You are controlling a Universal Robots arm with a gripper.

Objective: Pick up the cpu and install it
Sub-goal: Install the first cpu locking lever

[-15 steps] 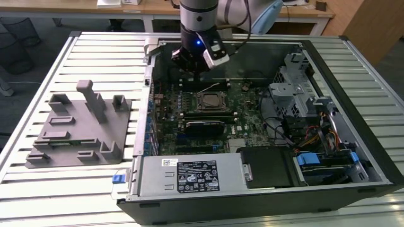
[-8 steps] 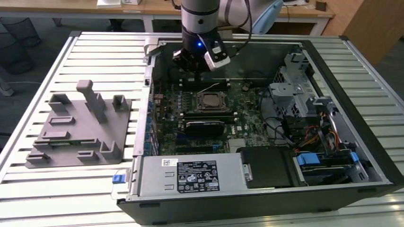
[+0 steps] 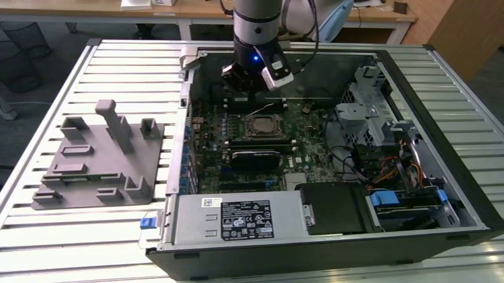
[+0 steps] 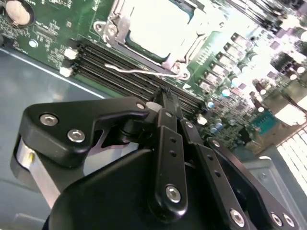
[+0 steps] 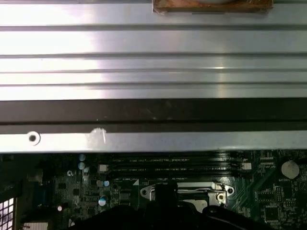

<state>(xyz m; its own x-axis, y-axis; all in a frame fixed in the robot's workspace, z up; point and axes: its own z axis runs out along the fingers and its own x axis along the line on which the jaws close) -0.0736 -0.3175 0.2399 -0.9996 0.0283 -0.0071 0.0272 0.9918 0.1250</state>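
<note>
1. The black metal gripper (image 4: pixel 165 96) has its fingers pressed together and holds nothing. It hangs above the memory slots, just beside the socket.
2. The shiny silver square cpu (image 4: pixel 156 24) lies flat in its socket frame on the green circuit board (image 3: pixel 307 138), likely already put in.
3. The grey plastic tray with upright posts (image 3: pixel 98 159) sits outside the dark metal computer case (image 3: pixel 441 127), close beside it.
</note>
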